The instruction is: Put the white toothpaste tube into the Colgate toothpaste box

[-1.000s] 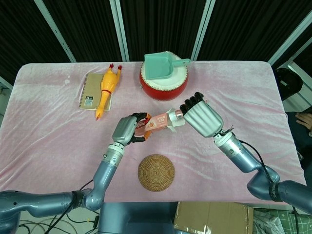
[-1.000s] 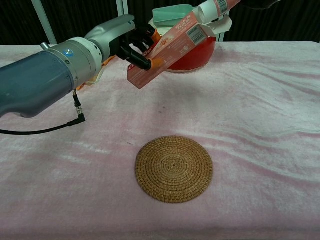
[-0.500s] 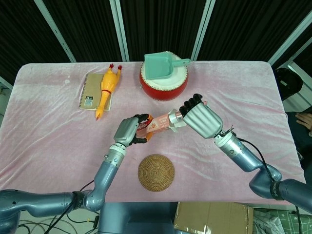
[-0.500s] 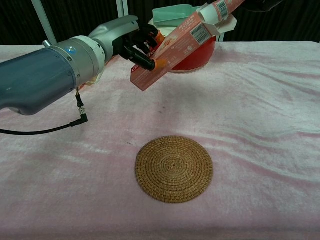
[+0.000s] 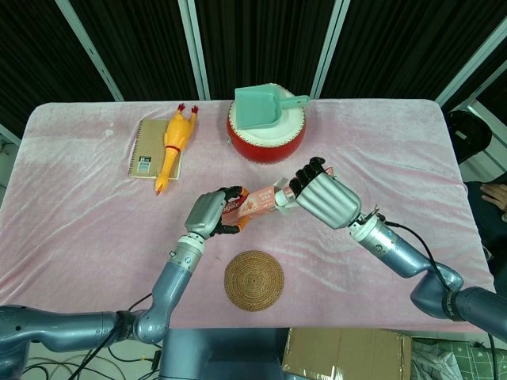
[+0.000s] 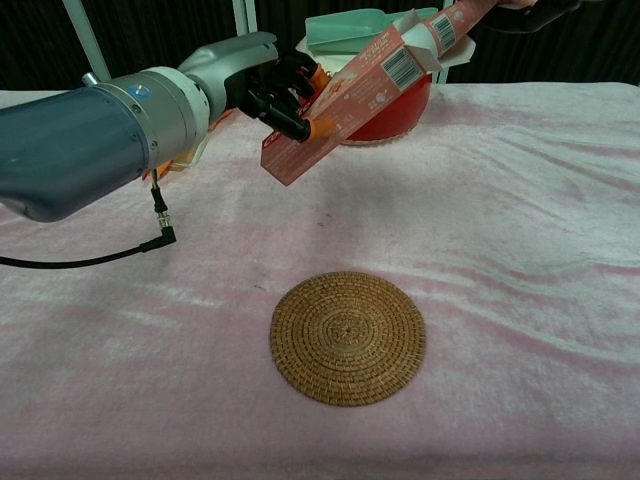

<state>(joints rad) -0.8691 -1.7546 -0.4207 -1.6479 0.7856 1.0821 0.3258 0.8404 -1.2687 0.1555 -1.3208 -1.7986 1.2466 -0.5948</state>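
Mid-insertion, looks like. Past the mat [image 6: 348, 338] near the table's front edge, box [image 6: 340, 103] held up over mid-table, tilted, left hand [image 5: 207, 212] fingers curled round its lower end. Tube [image 6: 456, 21] pinched in the right hand [image 5: 325, 198], nose just inside the open flaps. Next: keep the box steady, push the tube straight along its axis.

Centre frame: my left hand [image 5: 207, 214] grips the Colgate toothpaste box [image 5: 252, 203]; my right hand [image 5: 326, 196] holds the white toothpaste tube [image 5: 283, 195] at its open end. Below: woven coaster [image 5: 253, 280]. Upper left: notebook [image 5: 149, 148], rubber chicken [image 5: 174, 141].
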